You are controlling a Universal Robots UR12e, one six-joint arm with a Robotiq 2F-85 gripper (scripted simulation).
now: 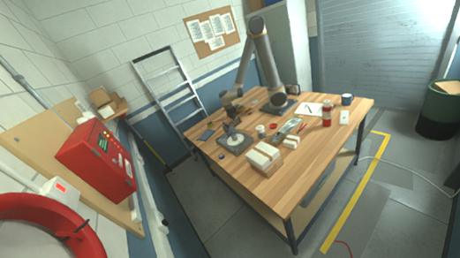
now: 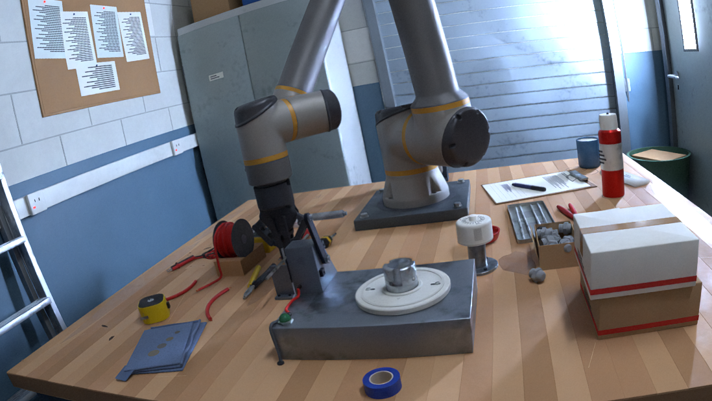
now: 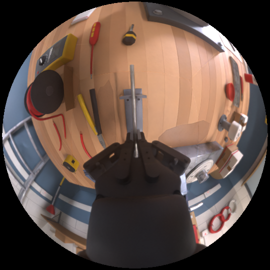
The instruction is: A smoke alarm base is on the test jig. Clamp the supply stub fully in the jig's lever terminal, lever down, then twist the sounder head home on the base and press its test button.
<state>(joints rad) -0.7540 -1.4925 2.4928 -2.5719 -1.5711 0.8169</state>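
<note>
On the left half of the bench a grey jig block carries the white alarm base with a grey knob at its middle. The lever terminal stands on the jig's left end, its lever tilted up. My gripper hangs over the terminal's left side, closed on a thin grey rod that runs past the terminal in the wrist camera. A short red wire curls out at the terminal's foot. The white sounder head sits on a stand right of the jig.
Behind the jig stands the arm's base plate. A red wire spool, pliers and wire offcuts lie left of the terminal. A tape measure and blue cloth lie nearer. Boxes stand on the right. Blue tape lies in front.
</note>
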